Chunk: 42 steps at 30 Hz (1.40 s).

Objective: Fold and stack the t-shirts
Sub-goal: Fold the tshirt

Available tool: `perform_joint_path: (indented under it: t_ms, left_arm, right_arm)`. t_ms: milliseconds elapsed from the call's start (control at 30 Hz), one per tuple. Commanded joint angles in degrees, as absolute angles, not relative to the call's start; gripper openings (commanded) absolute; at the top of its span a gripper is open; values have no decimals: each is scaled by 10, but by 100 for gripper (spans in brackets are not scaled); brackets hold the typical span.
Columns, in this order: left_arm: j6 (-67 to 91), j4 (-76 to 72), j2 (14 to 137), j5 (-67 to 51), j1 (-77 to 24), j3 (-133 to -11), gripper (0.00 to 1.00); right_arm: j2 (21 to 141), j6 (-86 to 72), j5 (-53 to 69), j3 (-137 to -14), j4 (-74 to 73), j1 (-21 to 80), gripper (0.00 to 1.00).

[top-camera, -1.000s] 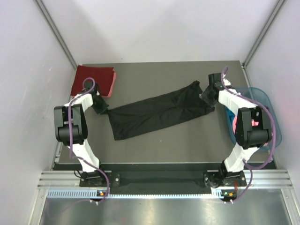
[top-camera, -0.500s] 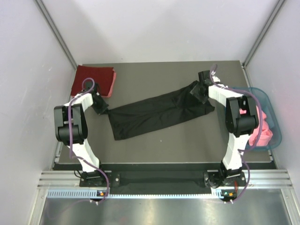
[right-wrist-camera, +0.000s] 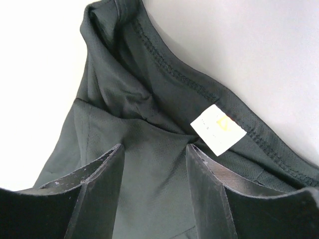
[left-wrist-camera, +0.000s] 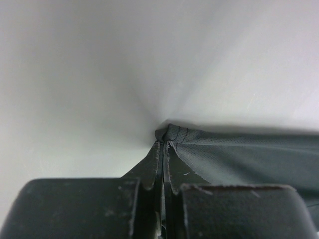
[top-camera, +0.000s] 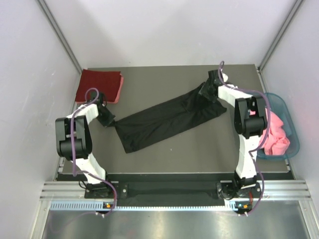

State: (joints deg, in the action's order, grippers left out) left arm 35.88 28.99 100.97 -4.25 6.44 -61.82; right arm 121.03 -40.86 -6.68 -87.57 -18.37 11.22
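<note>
A large black t-shirt [top-camera: 169, 119] lies stretched in a slanted band across the table. My left gripper [top-camera: 110, 121] is shut on its left corner; in the left wrist view the gripper [left-wrist-camera: 164, 144] pinches a bunched bit of black t-shirt [left-wrist-camera: 239, 159]. My right gripper [top-camera: 207, 89] is open over the shirt's far right end. In the right wrist view the gripper [right-wrist-camera: 155, 149] has its jaws spread just above the black t-shirt [right-wrist-camera: 134, 89], beside the collar's white label [right-wrist-camera: 218, 129]. A folded dark red t-shirt [top-camera: 98, 83] lies at the back left.
A pink cloth [top-camera: 118, 92] shows under the dark red t-shirt's right edge. A teal basket [top-camera: 283, 110] with pink cloth [top-camera: 277, 139] sits on the table's right side, next to the right arm. White walls enclose the table on three sides.
My right gripper has swung left from the shirt's right edge to over the collar end and opened wider. My left gripper has shifted slightly toward the near side, still holding the corner.
</note>
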Motion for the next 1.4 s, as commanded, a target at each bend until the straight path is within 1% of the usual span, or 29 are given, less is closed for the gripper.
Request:
perform_joint_path:
  t_ms: [0, 233, 333, 567, 700, 867, 900, 933, 967, 1067, 1100, 1267, 1300, 1367]
  left_arm:
    - [373, 325, 982, -49, 65, -594, 0]
    - [417, 281, 938, -93, 64, -513, 0]
    - [432, 272, 926, -103, 60, -493, 0]
    - [471, 252, 883, -94, 41, -438, 0]
    - [499, 248, 864, -91, 33, -413, 0]
    - [533, 238, 820, -75, 5, -383, 0]
    - [535, 240, 816, -75, 4, -382, 1]
    - [534, 248, 810, -74, 4, -384, 5]
    - [533, 254, 809, -69, 4, -388, 15]
    - [523, 282, 818, -51, 5, -409, 26]
    - [515, 289, 823, -46, 5, -416, 32]
    - [449, 350, 849, 20, 9, -514, 43]
    - [393, 345, 853, 7, 9, -531, 42]
    - [351, 332, 854, -37, 9, -561, 45]
  right_arm:
    - [1260, -373, -36, -925, -168, 113, 53]
    - [1317, -355, -2, -977, -164, 113, 53]
    - [1335, -351, 34, -991, -143, 113, 54]
    - [1395, -324, 93, -1088, -136, 113, 54]
    - [1425, -309, 120, -1121, -133, 113, 54]
    - [1434, -295, 172, -1124, -97, 113, 55]
    - [1434, -289, 182, -1125, -98, 114, 55]
    - [1427, -287, 184, -1125, -101, 114, 56]
    - [1423, -280, 183, -1125, -105, 115, 56]
    - [1387, -275, 177, -1110, -110, 114, 57]
    - [1376, -274, 176, -1099, -108, 115, 57]
    - [1289, -271, 163, -1077, -131, 107, 59]
    - [1277, -270, 160, -1063, -134, 105, 60]
    - [1241, -270, 158, -1041, -149, 99, 61]
